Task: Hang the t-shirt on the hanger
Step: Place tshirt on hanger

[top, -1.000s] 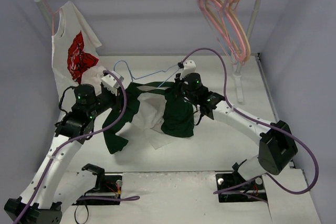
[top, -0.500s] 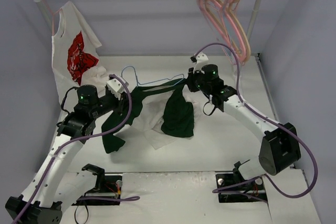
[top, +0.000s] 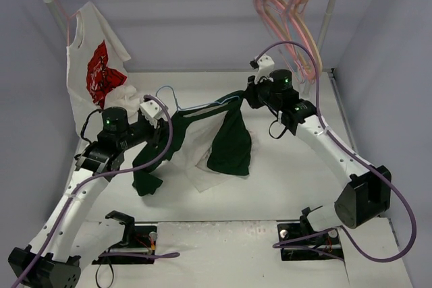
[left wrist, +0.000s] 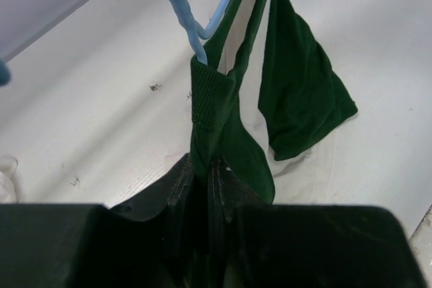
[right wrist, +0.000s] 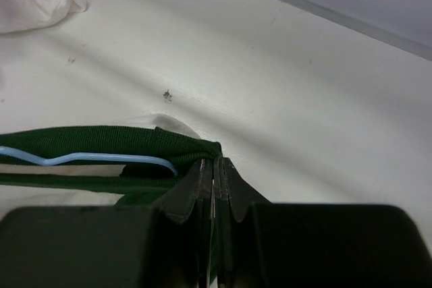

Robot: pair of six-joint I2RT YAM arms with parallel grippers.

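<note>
Hanging stretched between the two sets of jaws, the t-shirt (top: pixel 229 145) drapes down onto the worktop (top: pixel 290 180). The left jaws pinch a fold of its dark green cloth. The right jaws are pressed together on the green edge at the other end. The light-blue hanger (top: pixel 200 107) runs inside that taut green band, its bent end just short of the right jaws and its twisted neck rising just beyond the left jaws.

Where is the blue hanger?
In the top view, the hanger is mid-scene inside the green collar of the t-shirt, between the left gripper and the right gripper; its hook sticks out by the left one.
</note>
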